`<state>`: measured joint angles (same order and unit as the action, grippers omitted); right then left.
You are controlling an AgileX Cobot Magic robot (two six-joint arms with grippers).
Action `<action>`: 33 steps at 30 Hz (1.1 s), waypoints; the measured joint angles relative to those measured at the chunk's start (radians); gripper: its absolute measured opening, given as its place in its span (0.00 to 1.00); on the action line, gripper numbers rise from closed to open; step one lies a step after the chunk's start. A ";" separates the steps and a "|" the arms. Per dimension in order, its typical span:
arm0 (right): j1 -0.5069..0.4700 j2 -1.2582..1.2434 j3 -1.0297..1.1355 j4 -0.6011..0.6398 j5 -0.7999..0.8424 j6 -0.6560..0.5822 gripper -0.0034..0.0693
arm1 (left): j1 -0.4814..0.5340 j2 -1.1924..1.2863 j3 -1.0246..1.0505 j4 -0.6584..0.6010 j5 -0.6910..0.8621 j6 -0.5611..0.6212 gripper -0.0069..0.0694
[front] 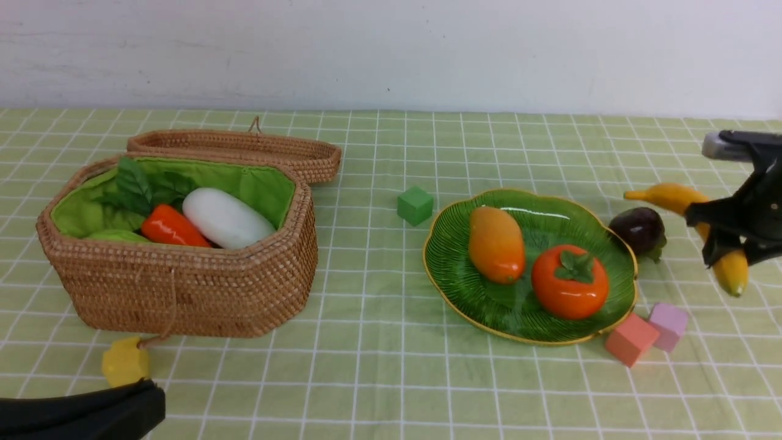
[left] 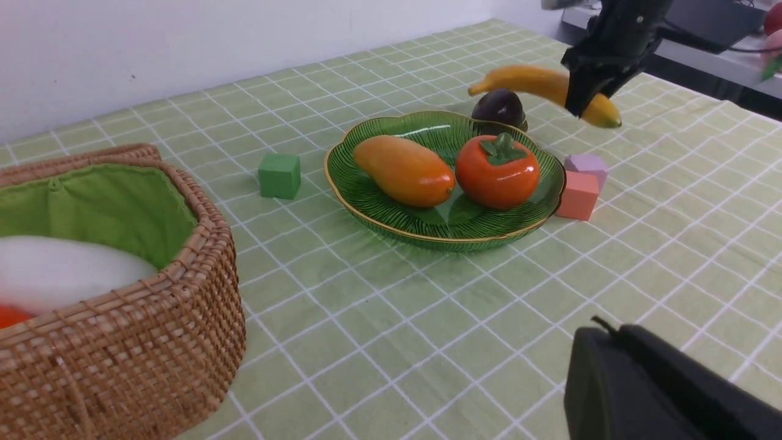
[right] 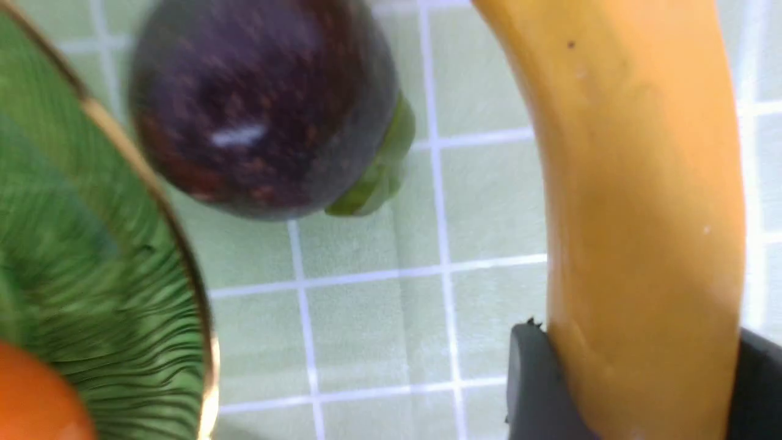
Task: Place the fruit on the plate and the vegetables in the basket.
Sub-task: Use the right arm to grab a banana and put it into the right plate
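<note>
Banana (right: 641, 183): clamped across its thick middle by the right gripper (front: 712, 235), a dark pad of the fingers (right: 531, 391) on each flank. Both ends jut past them, and it seems to hang clear of the cloth (front: 379, 342).
Jaws: part-way closed, stopped by the banana's girth, with nothing else between them.
Left gripper (front: 79, 412): closed, nothing seen in it, high above the cloth, well apart from the working fingers.
Mangosteen (front: 638, 227): on the cloth just beside the fingers, between them and the plate. Whether it touches the rim I cannot tell.
Plate (front: 452, 244): beyond the mangosteen from the fingers. The mango (front: 496, 244) and persimmon (front: 569, 282) already fill much of it.
Risk, slip: glossy curved skin and long overhanging ends, so the banana may pivot between the pads.
Risk, knock: a low pass could strike the mangosteen and send it rolling. The pink cube (front: 630, 339) and purple cube (front: 669, 325) also crowd the rim nearest the fingers.
Risk, landing: little bare dish is left, and a banana set on the persimmon could slide over the shallow rim.
Basket (front: 183, 287): far from the fingers, lid open, holding radish (front: 226, 217), carrot (front: 171, 226) and gourd (front: 116, 235).
Surface: pale green cloth with a white grid, lying flat.
Room: plain white wall (front: 391, 49) behind, and a grey desk (left: 702, 58) with cables past the fingers.
</note>
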<state>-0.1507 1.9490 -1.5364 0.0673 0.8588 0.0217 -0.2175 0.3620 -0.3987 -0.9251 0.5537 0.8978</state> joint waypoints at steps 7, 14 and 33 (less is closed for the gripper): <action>0.011 -0.136 -0.003 0.007 0.054 -0.011 0.49 | 0.000 0.000 0.000 0.000 0.002 0.000 0.08; 0.154 -0.206 -0.003 0.165 0.066 -0.445 0.49 | 0.000 0.000 0.000 -0.011 0.062 0.057 0.08; 0.201 -0.002 -0.003 0.208 -0.059 -0.533 0.49 | 0.000 0.000 0.000 -0.080 0.147 0.203 0.08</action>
<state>0.0506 1.9466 -1.5391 0.2752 0.7998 -0.5110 -0.2175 0.3620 -0.3987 -1.0052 0.7007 1.1006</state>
